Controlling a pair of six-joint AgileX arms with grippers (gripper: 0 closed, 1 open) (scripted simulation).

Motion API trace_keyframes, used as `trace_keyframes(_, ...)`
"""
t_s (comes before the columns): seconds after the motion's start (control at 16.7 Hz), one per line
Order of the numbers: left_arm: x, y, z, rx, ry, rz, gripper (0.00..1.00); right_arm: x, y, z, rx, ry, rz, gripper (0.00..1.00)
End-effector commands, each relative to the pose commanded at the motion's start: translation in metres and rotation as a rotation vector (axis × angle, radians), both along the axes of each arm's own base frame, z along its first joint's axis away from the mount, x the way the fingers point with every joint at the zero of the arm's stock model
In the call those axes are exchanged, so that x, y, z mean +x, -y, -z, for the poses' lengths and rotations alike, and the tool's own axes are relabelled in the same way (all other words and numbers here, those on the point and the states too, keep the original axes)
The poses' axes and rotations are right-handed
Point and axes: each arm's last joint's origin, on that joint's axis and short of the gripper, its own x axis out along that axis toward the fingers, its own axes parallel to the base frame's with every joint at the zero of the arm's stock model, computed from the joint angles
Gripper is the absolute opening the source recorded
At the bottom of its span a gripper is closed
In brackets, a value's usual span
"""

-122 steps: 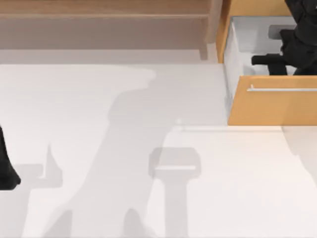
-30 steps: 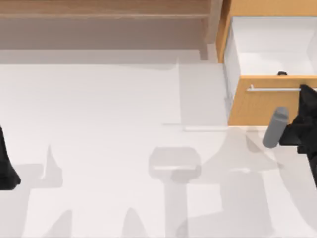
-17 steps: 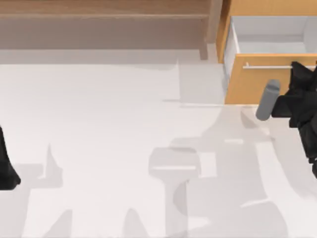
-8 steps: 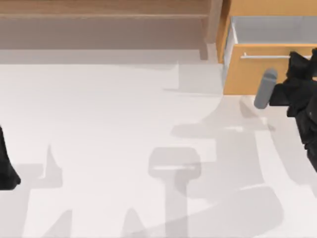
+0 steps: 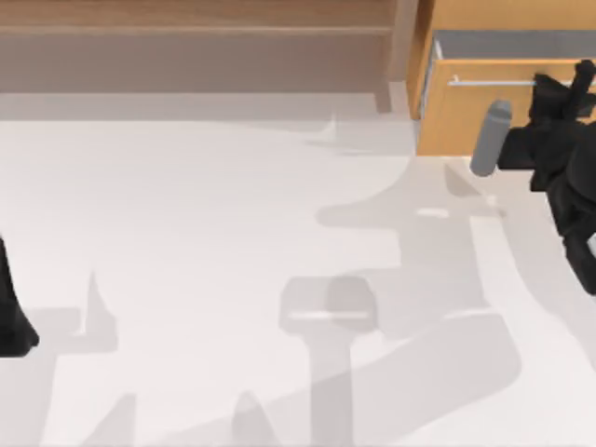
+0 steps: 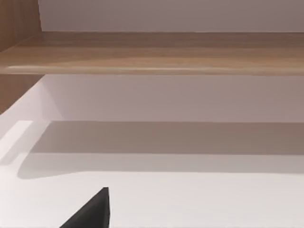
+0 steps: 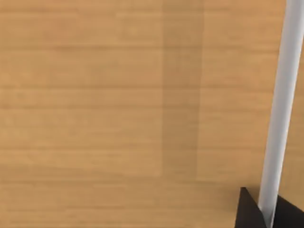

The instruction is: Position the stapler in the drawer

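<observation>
The drawer [image 5: 463, 116] sits at 1 o'clock on the desk [image 5: 205, 233], almost shut. The stapler is probably hidden inside it. The right gripper [image 5: 559, 93] pinches the silver handle [image 5: 489, 82]. It should push straight and slowly, so the drawer does not jam. The left gripper [image 5: 11, 321] rests at 9 o'clock. There is one drawer, one handle, one shelf [image 5: 186, 37] and two arms.
</observation>
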Motion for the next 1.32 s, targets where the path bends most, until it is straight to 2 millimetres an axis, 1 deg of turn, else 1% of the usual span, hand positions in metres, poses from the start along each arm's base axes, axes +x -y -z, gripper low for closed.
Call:
trace_keyframes(0.12, 0.000, 0.000, 0.000, 0.000, 0.000, 0.000, 1.00, 0.000, 0.000, 0.000, 0.002, 0.000, 0.001, 0.00)
trace_keyframes(0.24, 0.000, 0.000, 0.000, 0.000, 0.000, 0.000, 1.00, 0.008, -0.001, -0.002, 0.002, 0.006, 0.000, 0.00)
trace_keyframes(0.54, 0.000, 0.000, 0.000, 0.000, 0.000, 0.000, 1.00, 0.047, -0.001, -0.001, 0.005, -0.001, -0.003, 0.00)
trace_keyframes(0.66, 0.000, 0.000, 0.000, 0.000, 0.000, 0.000, 1.00, 0.059, 0.000, -0.001, 0.004, 0.000, -0.001, 0.00)
trace_keyframes(0.96, 0.000, 0.000, 0.000, 0.000, 0.000, 0.000, 1.00, 0.062, 0.000, 0.000, 0.002, -0.001, 0.000, 0.00)
trace_keyframes(1.32, 0.000, 0.000, 0.000, 0.000, 0.000, 0.000, 1.00, 0.062, 0.000, 0.000, 0.002, -0.001, 0.000, 0.45)
